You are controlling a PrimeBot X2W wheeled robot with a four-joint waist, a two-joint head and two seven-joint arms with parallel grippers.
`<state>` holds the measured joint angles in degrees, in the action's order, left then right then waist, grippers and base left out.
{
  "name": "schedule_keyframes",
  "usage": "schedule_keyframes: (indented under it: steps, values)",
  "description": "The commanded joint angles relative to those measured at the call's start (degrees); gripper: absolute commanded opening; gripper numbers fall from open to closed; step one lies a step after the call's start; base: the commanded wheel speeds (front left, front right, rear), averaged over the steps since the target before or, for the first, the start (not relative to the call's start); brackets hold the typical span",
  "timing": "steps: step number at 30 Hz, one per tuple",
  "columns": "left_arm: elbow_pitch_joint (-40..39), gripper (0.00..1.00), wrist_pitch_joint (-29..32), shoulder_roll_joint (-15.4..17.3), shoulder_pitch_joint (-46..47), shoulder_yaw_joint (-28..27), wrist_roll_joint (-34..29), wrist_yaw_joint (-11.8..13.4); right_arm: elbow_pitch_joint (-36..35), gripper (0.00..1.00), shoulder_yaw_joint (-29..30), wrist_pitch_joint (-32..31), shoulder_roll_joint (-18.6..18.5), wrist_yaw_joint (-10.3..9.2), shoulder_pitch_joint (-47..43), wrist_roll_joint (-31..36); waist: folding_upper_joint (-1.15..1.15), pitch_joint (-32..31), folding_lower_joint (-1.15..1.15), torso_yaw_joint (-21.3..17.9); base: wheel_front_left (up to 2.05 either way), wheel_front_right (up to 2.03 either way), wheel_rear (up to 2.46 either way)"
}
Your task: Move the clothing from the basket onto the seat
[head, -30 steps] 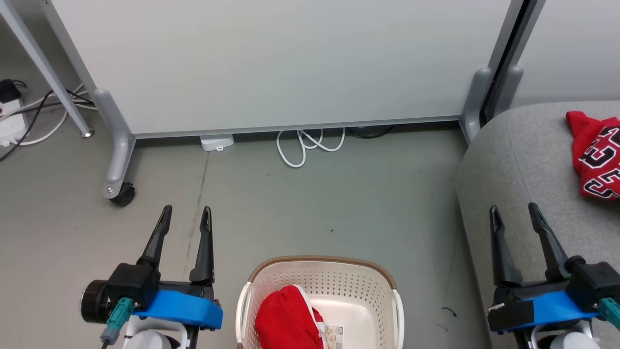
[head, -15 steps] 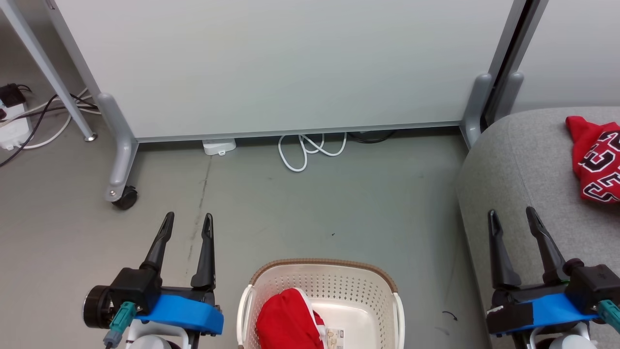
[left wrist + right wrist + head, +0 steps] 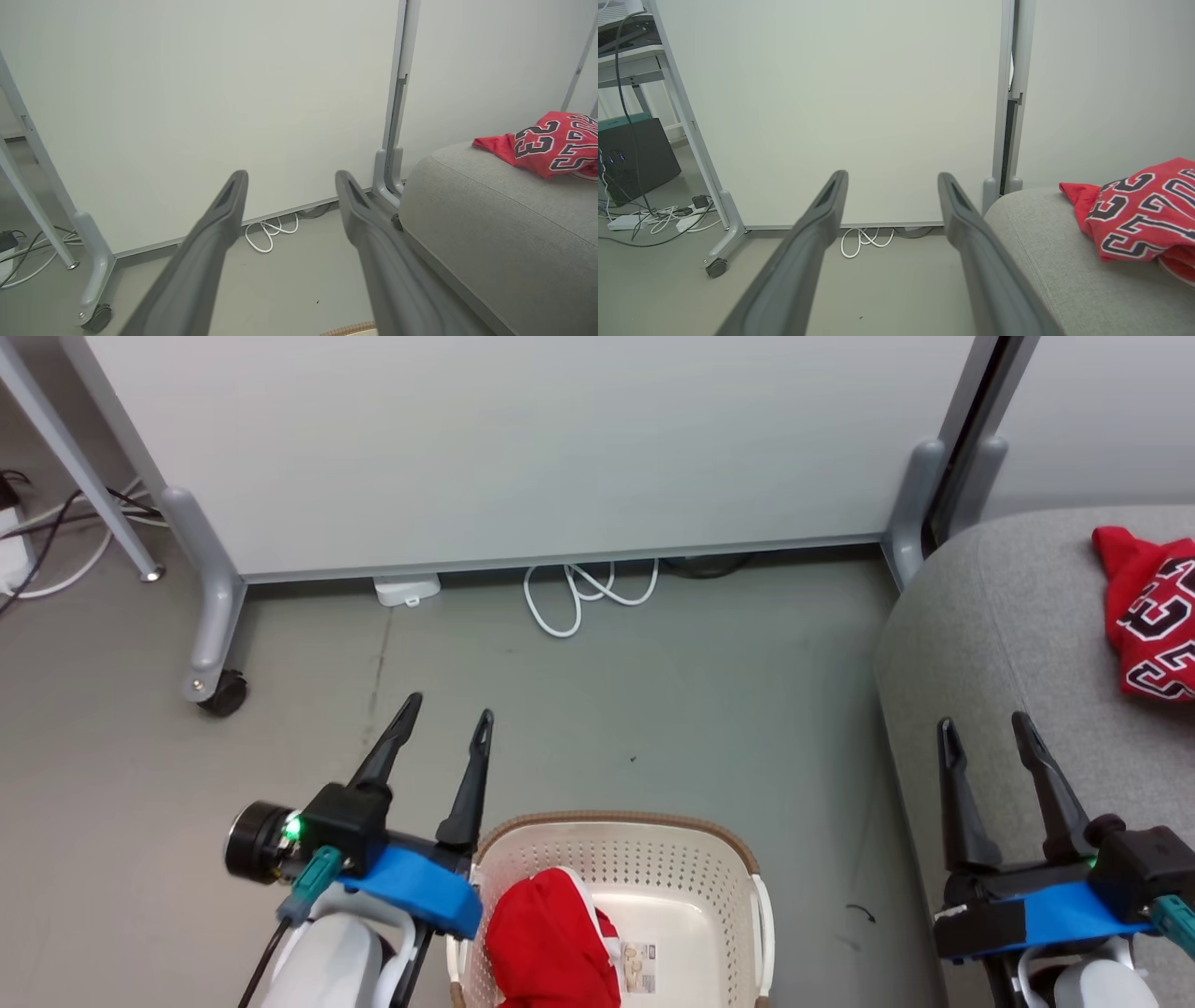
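Observation:
A cream perforated basket (image 3: pixel 653 859) with a brown rim sits at the bottom middle of the head view, holding a plain red garment with white trim (image 3: pixel 551 943) in its left half. The red lettered jersey (image 3: pixel 1153 625) lies on the grey seat (image 3: pixel 999 644) at the right, and shows in both wrist views (image 3: pixel 551 142) (image 3: pixel 1139 219). My left gripper (image 3: pixel 446 711) is open and empty just left of the basket's rim, fingers pointing up and right. Open and empty, my right gripper (image 3: pixel 982 726) hovers over the seat's left edge.
A white partition panel (image 3: pixel 523 448) on grey wheeled feet (image 3: pixel 215 691) closes off the far side. A coiled white cable (image 3: pixel 583 597) and a small white box (image 3: pixel 406 588) lie at its base. More cables and a table leg (image 3: pixel 84 476) are at the far left.
My left gripper has swung right and up, from well left of the basket to right beside its left rim. The right gripper stays put. The head view has shifted slightly.

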<state>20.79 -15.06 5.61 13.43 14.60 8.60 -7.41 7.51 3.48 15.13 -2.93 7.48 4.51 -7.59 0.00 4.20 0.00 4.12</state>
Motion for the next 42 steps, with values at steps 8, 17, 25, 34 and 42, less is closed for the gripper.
schedule_keyframes:
  steps: [8,17,25,34,42]
  values:
    - [8.3,1.0,-0.2,3.9,10.6,11.5,3.5,-0.1,-1.8,1.0,-0.5,0.0,0.1,0.03,4.0,1.0,0.0,6.2,0.0,-2.4,0.0,0.0,0.0]
    - [19.3,1.0,-0.2,5.8,21.4,24.6,6.5,-0.1,-3.4,1.0,-1.5,0.0,0.1,0.03,9.6,2.3,0.0,15.1,0.0,-5.5,0.0,0.0,0.0]
    - [29.1,1.0,-0.2,6.5,29.7,36.0,8.7,-0.1,-4.5,1.0,-3.2,0.0,-0.6,0.03,15.2,3.1,0.0,23.8,0.0,-7.8,0.0,0.0,0.0]
    - [39.7,1.0,1.1,7.0,36.4,49.2,10.3,-0.1,-5.7,1.0,-5.1,0.0,-1.1,0.03,20.9,3.5,0.0,31.7,0.0,-10.2,0.0,0.0,0.0]
    - [45.4,1.0,4.4,7.8,39.4,57.4,10.8,-0.1,-6.6,1.0,-6.5,0.0,-1.1,0.03,23.9,3.9,0.0,37.6,0.0,-12.1,0.0,0.0,0.0]
